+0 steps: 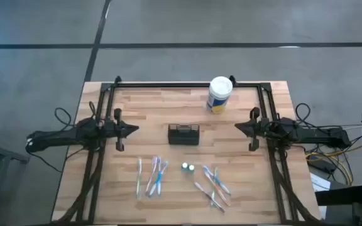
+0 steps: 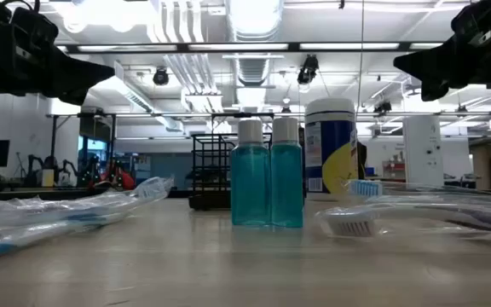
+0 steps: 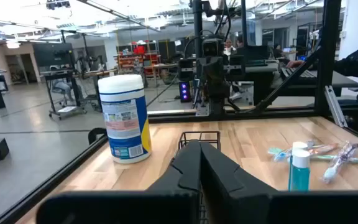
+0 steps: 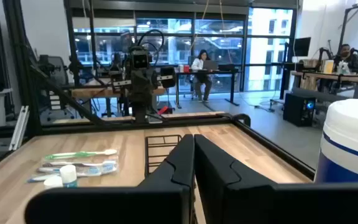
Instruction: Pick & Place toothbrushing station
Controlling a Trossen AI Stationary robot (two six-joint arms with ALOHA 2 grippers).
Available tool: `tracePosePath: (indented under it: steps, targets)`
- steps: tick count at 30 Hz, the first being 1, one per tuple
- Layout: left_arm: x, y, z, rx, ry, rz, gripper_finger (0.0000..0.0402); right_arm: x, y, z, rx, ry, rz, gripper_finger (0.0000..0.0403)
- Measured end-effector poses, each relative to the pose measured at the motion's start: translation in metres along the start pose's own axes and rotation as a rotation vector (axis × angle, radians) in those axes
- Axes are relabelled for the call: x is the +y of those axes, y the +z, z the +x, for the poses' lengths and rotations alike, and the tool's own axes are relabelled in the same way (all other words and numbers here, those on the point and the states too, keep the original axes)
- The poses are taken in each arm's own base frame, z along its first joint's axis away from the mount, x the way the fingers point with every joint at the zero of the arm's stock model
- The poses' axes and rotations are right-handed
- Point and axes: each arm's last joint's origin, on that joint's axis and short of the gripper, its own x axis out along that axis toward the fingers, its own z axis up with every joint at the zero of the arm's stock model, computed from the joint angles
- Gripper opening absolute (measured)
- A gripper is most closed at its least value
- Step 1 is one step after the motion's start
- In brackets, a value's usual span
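The toothbrushing station, a small black mesh caddy, stands on its base at the table's middle; it also shows in the low view and, partly hidden by my fingers, in both wrist views. My left gripper hovers shut at the table's left, pointing level toward the caddy. My right gripper hovers shut at the right, also level and facing the caddy. Neither touches anything.
A white canister with a yellow-blue label stands at the far side. Two small teal bottles stand near the front, with wrapped toothbrushes to their left and right. A black frame runs along the table's edges.
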Motion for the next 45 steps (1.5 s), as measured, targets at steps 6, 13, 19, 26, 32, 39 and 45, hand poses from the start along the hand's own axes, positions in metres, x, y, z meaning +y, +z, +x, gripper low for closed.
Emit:
tracePosePath:
  steps: [6, 13, 19, 26, 32, 39, 45]
  targets:
    - [0.0, 0.0, 0.0, 0.0, 0.001, 0.0, 0.0005, 0.0, 0.0, 0.0, 0.0, 0.0, 0.0, 0.0008]
    - [0.0, 0.0, 0.0, 0.0, 0.0, -0.001, 0.0005, 0.0, 0.0, 0.0, 0.002, 0.0, 0.0, 0.0008]
    - [0.0, 0.0, 0.0, 0.0, 0.0, -0.001, 0.0005, 0.0, -0.001, 0.0, 0.008, 0.002, 0.021, 0.0008]
    - [0.0, 0.0, 0.0, 0.0, 0.001, 0.019, 0.0005, 0.008, 0.027, 0.014, 0.153, 0.065, 0.054, 0.0008]
    - [0.0, 0.0, 0.0, 0.0, 0.001, 0.027, 0.0005, 0.034, 0.063, 0.055, 0.51, 0.145, 0.072, 0.0008]
    - [0.0, 0.0, 0.0, 0.0, 0.001, 0.027, 0.0005, 0.08, 0.067, 0.11, 0.974, 0.141, 0.085, 0.0027]
    - [0.0, 0.0, 0.0, 0.0, 0.0, 0.026, 0.0005, 0.127, 0.064, 0.145, 1.156, 0.182, 0.053, 0.0095]
